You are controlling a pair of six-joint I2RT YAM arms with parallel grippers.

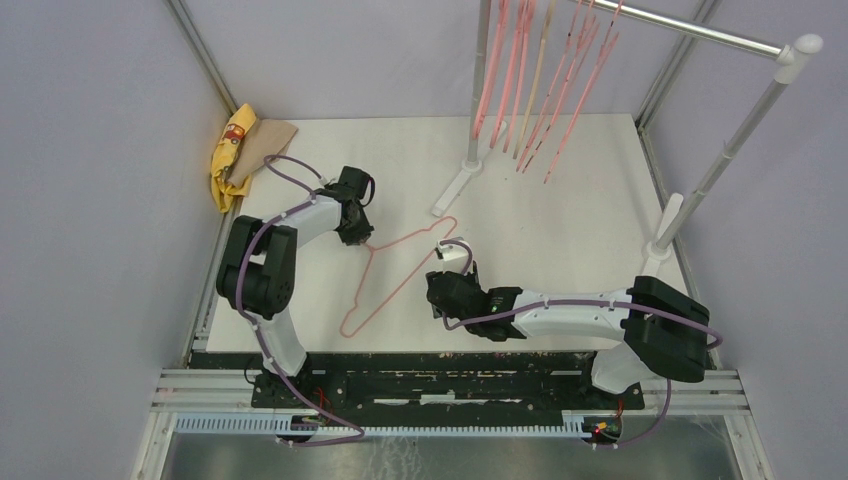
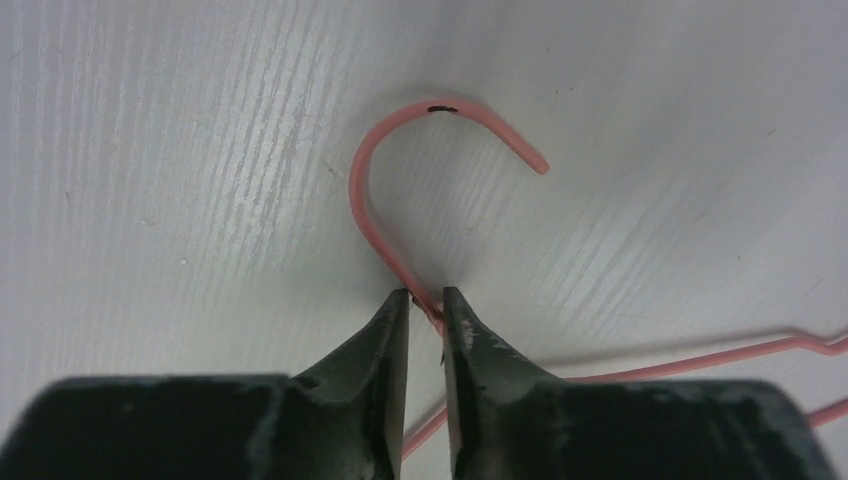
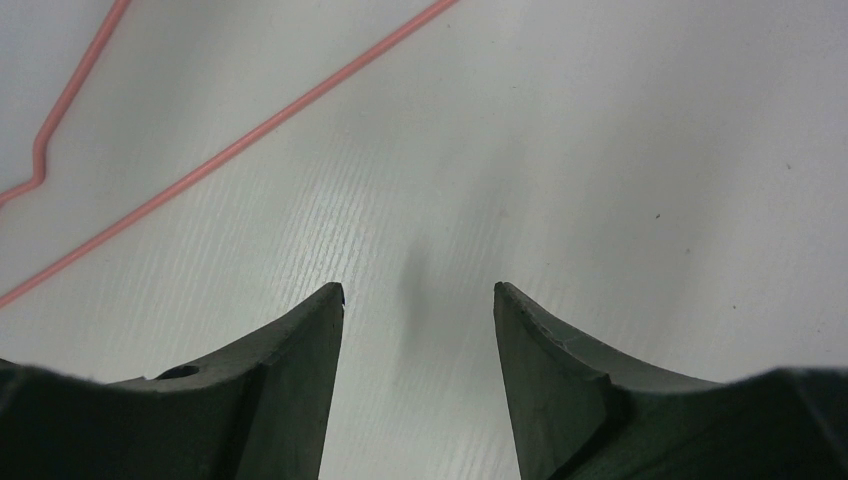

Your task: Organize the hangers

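Cut off at top edge: hooks of hanging hangers [image 1: 509, 80]. Hidden behind left gripper [image 2: 427, 295]: neck of wire hanger [image 2: 355, 185].

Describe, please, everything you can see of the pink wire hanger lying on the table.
The hanger is thin pink wire, seemingly coated, bent into a triangle with a notched shoulder and an open hook bearing a small dark mark. It lies flat on the white table. The left pincer straddles its neck, not yet clamped.
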